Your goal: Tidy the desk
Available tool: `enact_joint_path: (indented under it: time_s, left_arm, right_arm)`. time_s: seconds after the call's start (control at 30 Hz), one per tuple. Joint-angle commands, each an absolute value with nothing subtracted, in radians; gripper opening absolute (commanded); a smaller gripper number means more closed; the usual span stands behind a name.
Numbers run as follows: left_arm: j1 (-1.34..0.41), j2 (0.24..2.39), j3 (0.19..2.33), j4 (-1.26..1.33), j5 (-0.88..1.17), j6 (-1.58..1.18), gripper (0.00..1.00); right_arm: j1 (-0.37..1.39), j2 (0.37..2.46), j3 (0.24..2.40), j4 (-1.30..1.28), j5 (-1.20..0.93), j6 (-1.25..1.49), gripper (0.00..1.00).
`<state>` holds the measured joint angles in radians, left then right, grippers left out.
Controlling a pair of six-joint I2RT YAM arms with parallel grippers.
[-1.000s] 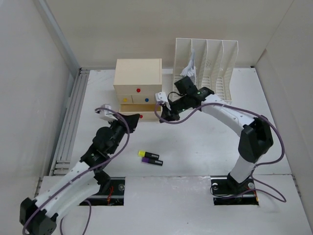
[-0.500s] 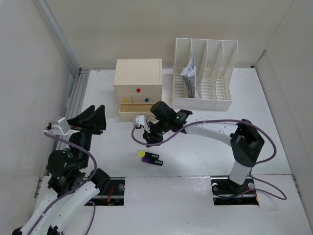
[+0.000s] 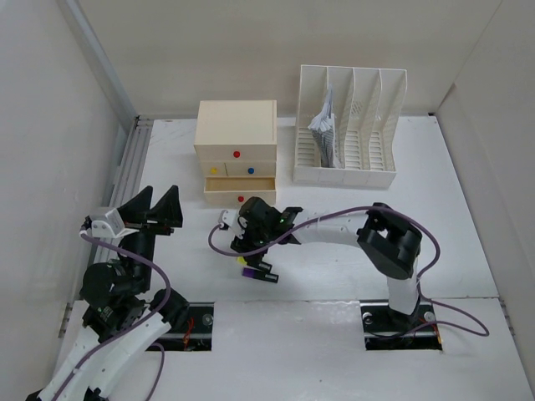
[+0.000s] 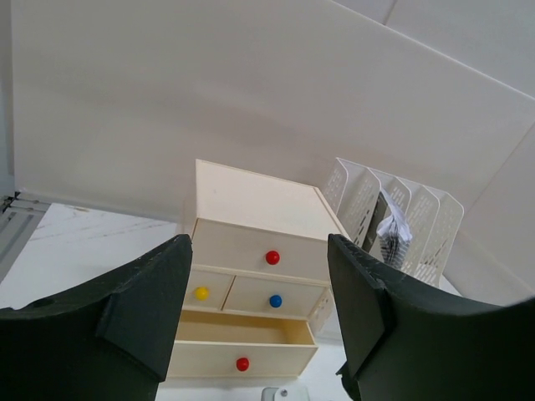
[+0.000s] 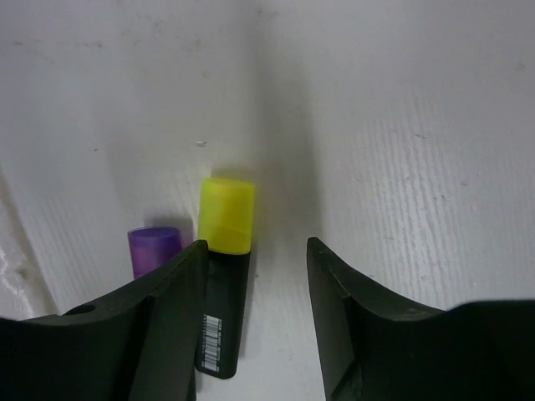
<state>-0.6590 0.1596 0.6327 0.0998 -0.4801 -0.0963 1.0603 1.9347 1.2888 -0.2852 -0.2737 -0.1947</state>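
Well, the bench [image 3: 334, 276] lies under all, rigid & fixed; on it the yellow-capped marker [image 5: 224, 276] is prob light, stiff, slick, so we'd pinch mid-barrel. The right end effector [image 5: 255, 246] hovers over it, apart, empty; the left end effector [image 4: 257, 242] is apart, raised

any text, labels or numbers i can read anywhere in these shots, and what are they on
No text can be read in any view.
Barcode sticker on the yellow-capped marker: bars show, any digits too small to read.
Crumpled paper in the file rack: any print too small to tell.
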Motion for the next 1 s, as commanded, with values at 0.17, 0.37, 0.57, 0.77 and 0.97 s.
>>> enact_joint_path:
  time_s: [0.17,0.37,0.57,0.77,0.97]
  left_arm:
    - [-0.657,0.138,0.637,0.132,-0.483,-0.074,0.63]
    - [-0.657,0.138,0.637,0.132,-0.483,-0.074,0.63]
    - [-0.657,0.138,0.637,0.132,-0.492,-0.074,0.63]
    - [-0.657,0.138,0.637,0.132,-0.502,-0.074,0.63]
    - [-0.657,0.129,0.627,0.132,-0.502,-0.074,0.63]
  right_arm:
    - [1.065,1.928,1.293,-0.207,-0.186,-0.135,0.57]
    - [1.074,1.928,1.293,-0.218,-0.195,-0.126,0.6]
    - [1.114,1.91,1.275,-0.218,-0.193,-0.126,0.63]
    - [1.132,1.901,1.253,-0.218,-0.148,-0.117,0.64]
    - [1.141,1.945,1.243,-0.209,-0.039,-0.072,0.58]
